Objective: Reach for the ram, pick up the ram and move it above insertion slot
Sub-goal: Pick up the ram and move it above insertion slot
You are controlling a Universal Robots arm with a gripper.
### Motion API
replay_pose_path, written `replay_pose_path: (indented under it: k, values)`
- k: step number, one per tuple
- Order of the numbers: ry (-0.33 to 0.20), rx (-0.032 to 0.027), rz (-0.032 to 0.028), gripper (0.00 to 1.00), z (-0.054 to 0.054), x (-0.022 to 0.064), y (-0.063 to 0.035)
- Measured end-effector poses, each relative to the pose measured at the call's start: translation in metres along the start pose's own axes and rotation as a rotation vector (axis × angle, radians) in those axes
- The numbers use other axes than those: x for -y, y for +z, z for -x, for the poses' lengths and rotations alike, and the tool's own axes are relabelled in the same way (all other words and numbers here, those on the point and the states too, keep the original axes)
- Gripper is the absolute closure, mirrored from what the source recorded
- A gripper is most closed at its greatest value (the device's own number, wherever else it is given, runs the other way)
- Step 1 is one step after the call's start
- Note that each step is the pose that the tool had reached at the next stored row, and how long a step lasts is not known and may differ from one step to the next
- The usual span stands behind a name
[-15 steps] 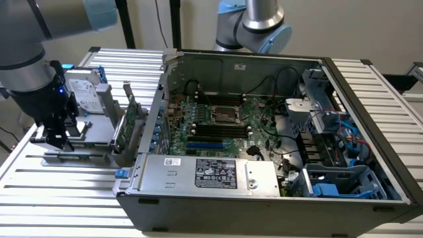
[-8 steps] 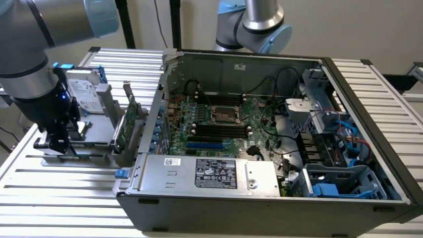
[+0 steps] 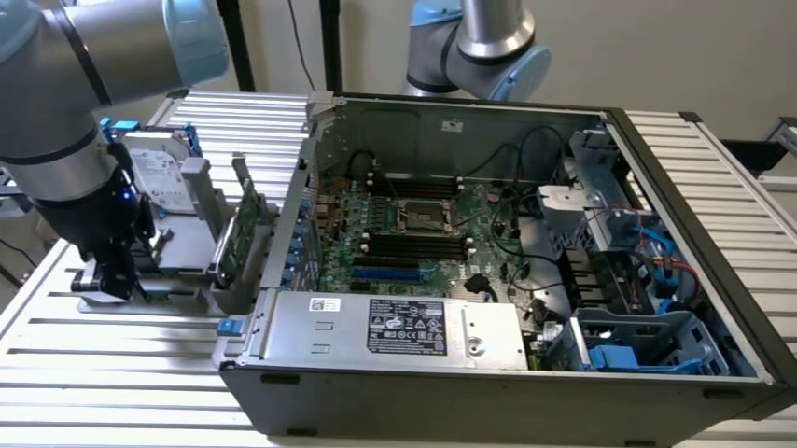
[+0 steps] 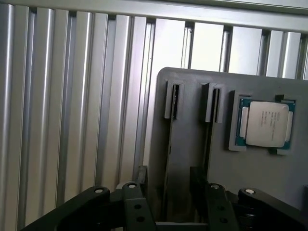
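**Reaching for the ram, nothing gripped yet**

Hovers low with the gripper (image 4: 168, 175) spread wide, pinching nothing. Straddles what looks like the ram (image 4: 169, 144), a thin dark edge standing in the gray holder (image 4: 187, 96), between the jaws. Reads as the reach step; calls for centring on that edge before closing. Cannot make out green board or chips edge-on. Just outside one jaw, a second slot (image 4: 210, 110); farther that way, a processor chip (image 4: 266, 124).
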State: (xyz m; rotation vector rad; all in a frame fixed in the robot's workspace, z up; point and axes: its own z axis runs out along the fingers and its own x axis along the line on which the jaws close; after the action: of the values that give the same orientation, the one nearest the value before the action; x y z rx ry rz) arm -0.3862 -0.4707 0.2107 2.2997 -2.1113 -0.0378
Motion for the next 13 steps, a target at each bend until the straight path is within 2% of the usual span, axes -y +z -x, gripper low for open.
replay_pose_path:
  k: [3, 7, 12, 13]
  values:
    - [-0.003, 0.0023, -0.0003, 0.52, -0.001, 0.0003, 0.0046]
    - [-0.005, 0.0104, -0.0009, 0.52, -0.001, 0.0004, 0.0097]
    - [-0.005, 0.0127, -0.0012, 0.52, -0.001, 0.0006, 0.0123]
    - [-0.005, 0.0129, -0.0012, 0.6, -0.001, 0.0006, 0.013]
